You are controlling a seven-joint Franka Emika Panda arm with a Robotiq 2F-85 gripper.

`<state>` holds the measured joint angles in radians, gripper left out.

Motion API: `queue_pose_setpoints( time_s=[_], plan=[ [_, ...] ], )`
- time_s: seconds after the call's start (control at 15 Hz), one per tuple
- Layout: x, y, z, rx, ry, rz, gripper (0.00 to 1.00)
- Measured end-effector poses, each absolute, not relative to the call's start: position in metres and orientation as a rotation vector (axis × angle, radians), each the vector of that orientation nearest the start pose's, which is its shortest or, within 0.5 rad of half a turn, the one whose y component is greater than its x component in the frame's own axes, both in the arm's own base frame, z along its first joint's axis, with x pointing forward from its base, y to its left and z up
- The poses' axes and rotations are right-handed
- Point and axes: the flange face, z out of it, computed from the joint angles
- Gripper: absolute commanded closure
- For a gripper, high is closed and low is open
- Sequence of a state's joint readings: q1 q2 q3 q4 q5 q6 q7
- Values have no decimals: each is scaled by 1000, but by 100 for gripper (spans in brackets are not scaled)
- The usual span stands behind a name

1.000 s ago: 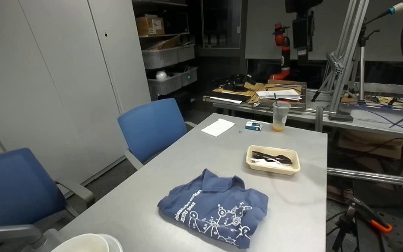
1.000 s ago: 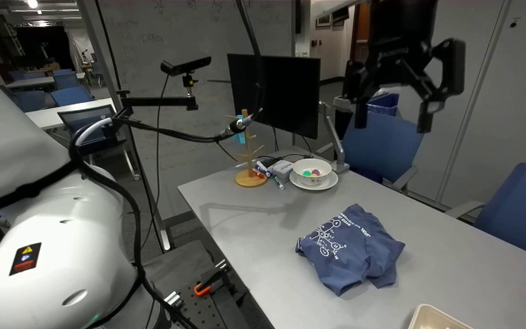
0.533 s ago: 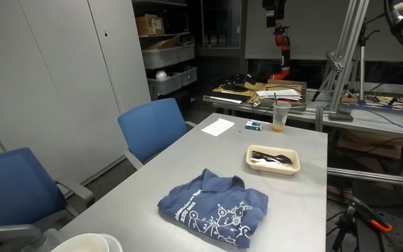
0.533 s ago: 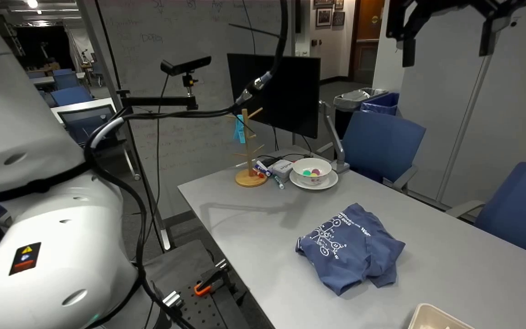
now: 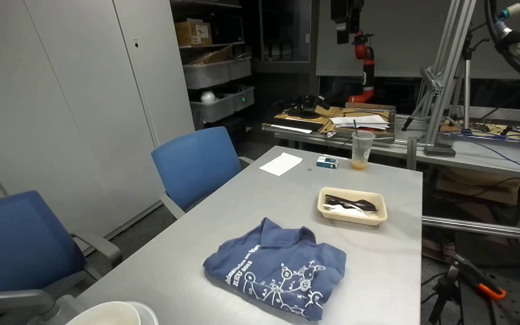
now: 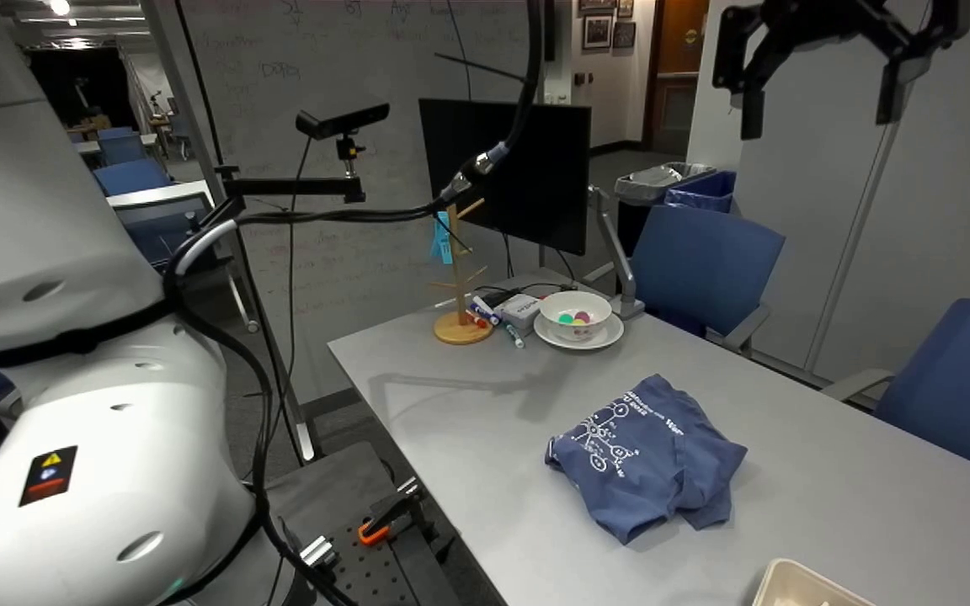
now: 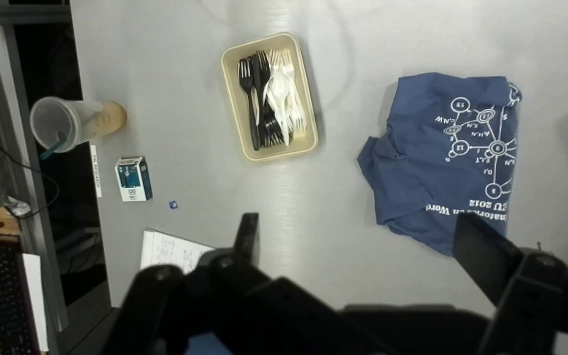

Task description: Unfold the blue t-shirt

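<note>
On the flat grey table (image 5: pixel 260 198) we count one blue cloth t-shirt (image 5: pixel 276 268), folded and white-printed, one cream rectangular tray (image 5: pixel 350 219) and one clear plastic cup (image 5: pixel 362 149). Beside the table stand two blue-backed chairs (image 5: pixel 199 167); above it we see one black two-fingered gripper (image 6: pixel 822 128), spread wide, holding nothing.

In an exterior view we see the t-shirt (image 5: pixel 278 271) lying on the table (image 5: pixel 160 271), and behind it, to the right, the tray (image 5: pixel 352 219). Beyond the tray we find the cup (image 5: pixel 362 148), the box (image 5: pixel 327 163) just left of it and the paper (image 5: pixel 281 164) farther left. Two chairs (image 5: pixel 197 164) stand left of the table. In the wrist view, cutlery (image 7: pixel 280 91) lies in the tray. In an exterior view we have the bowl (image 6: pixel 573 331) on the plate (image 6: pixel 545 333) behind the t-shirt, markers (image 6: pixel 484 310) left of the bowl, and the peg stand (image 6: pixel 458 330) just left of them.
</note>
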<state>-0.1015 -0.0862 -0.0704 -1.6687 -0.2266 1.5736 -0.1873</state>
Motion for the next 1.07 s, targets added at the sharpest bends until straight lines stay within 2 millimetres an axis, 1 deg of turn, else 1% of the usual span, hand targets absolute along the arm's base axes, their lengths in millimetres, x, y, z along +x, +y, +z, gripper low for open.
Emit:
queue_pose_setpoints(
  time_s=[0.07, 0.13, 0.2, 0.27, 0.33, 0.4, 0.47, 0.53, 0.6, 0.67, 0.73, 0.8, 1.07],
  plan=[
    [519, -108, 613, -3353, -52, 108, 0],
    [524, -98, 595, -3351, -77, 126, 1],
    [530, -87, 573, -3350, -98, 140, 7],
    [535, -76, 548, -3348, -114, 155, 7],
    [540, -66, 522, -3346, -127, 172, 3],
    [542, -57, 495, -3342, -139, 196, 4],
    [544, -49, 469, -3338, -145, 233, 0],
    [543, -44, 444, -3333, -148, 283, 4],
    [542, -40, 422, -3325, -152, 335, 0],
    [541, -39, 406, -3319, -155, 373, 0],
    [541, -38, 397, -3316, -156, 395, 0],
    [541, -38, 395, -3314, -156, 402, 0],
    [541, -39, 398, -3316, -154, 392, 0]
  ],
)
